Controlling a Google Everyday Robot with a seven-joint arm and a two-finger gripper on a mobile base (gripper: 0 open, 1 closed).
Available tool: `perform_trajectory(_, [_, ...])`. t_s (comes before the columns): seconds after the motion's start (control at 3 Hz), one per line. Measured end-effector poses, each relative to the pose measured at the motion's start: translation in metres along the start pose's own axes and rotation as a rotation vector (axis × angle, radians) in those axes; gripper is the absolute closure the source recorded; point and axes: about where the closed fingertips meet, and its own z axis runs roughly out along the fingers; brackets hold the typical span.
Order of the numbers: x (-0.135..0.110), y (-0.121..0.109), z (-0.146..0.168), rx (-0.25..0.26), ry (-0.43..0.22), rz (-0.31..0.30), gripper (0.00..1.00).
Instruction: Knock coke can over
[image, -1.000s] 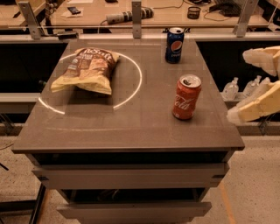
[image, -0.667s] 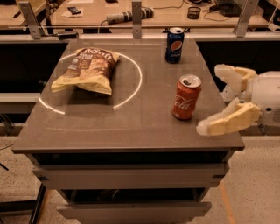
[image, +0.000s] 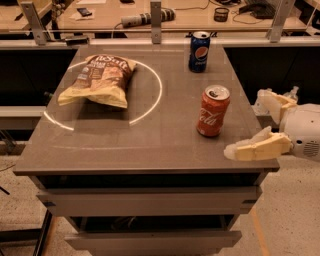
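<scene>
The red coke can (image: 213, 111) stands upright on the right half of the grey table (image: 125, 145). My gripper (image: 244, 123) comes in from the right edge, just right of the can and a little nearer the table's front. It is open and empty: one cream finger (image: 255, 148) reaches over the table's front right corner, and the other finger (image: 272, 102) is off the table's right side. Neither touches the can.
A blue Pepsi can (image: 199, 51) stands upright at the back right of the table. A chip bag (image: 100, 80) lies on the left half, inside a white circle marked on the top. A cluttered bench (image: 150, 15) runs behind.
My gripper has moved left from the right edge of the view towards the coke can, its lower finger now over the table corner. The cans and bag have not moved.
</scene>
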Motion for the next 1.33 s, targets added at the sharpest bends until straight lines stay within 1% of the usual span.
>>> perform_trajectory(0.33, [-0.003, 0.004, 0.004, 0.005, 0.008, -0.011, 0.0])
perform_trajectory(0.67, [-0.009, -0.003, 0.03, 0.008, 0.017, -0.08, 0.0])
perform_trajectory(1.0, [-0.007, -0.016, 0.064, 0.006, 0.015, -0.111, 0.0])
perform_trajectory(1.33, [0.002, -0.031, 0.084, 0.028, -0.007, -0.082, 0.0])
